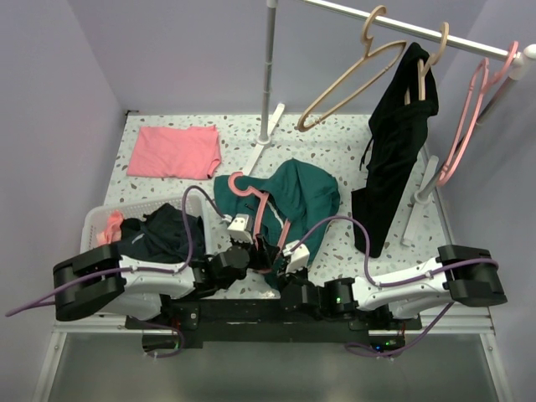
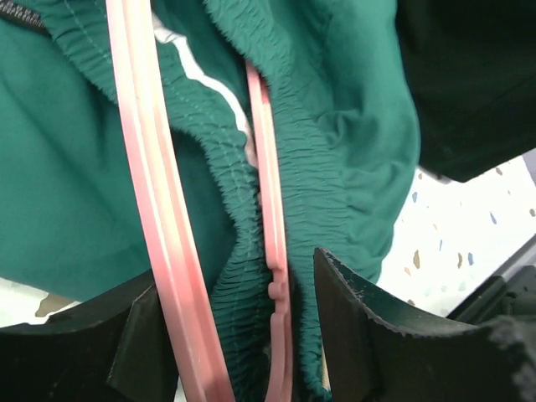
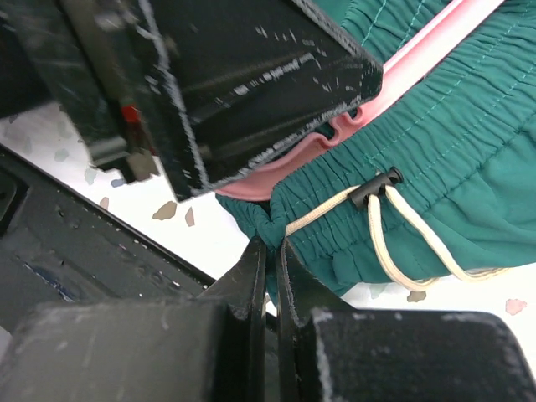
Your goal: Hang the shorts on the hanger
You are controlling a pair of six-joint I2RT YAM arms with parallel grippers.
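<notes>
Shorts [image 1: 310,197], teal with a gathered top, wrap the hanger [image 1: 243,186]; we see left gripper [image 2: 234,276] spread astride it, right gripper [image 3: 270,247] seemingly pinching their edge.

The shorts [image 1: 293,197] just in front of the black left pincer [image 2: 239,301] are dark teal-green with lighter green stitching. Their cord [image 3: 402,239], beside the black right pincer [image 3: 270,251], is pale cream and carries a black stopper [image 3: 374,186]. The hanger [image 2: 155,209] between the left pincer's fingers is salmon pink. The surface [image 1: 335,134] under both pincers is white with small grey and brown speckles. Well beyond the left pincer is a plain pink cloth [image 1: 176,151]. Beyond the right pincer are a black garment [image 1: 398,159] and tan hangers [image 1: 335,102].
</notes>
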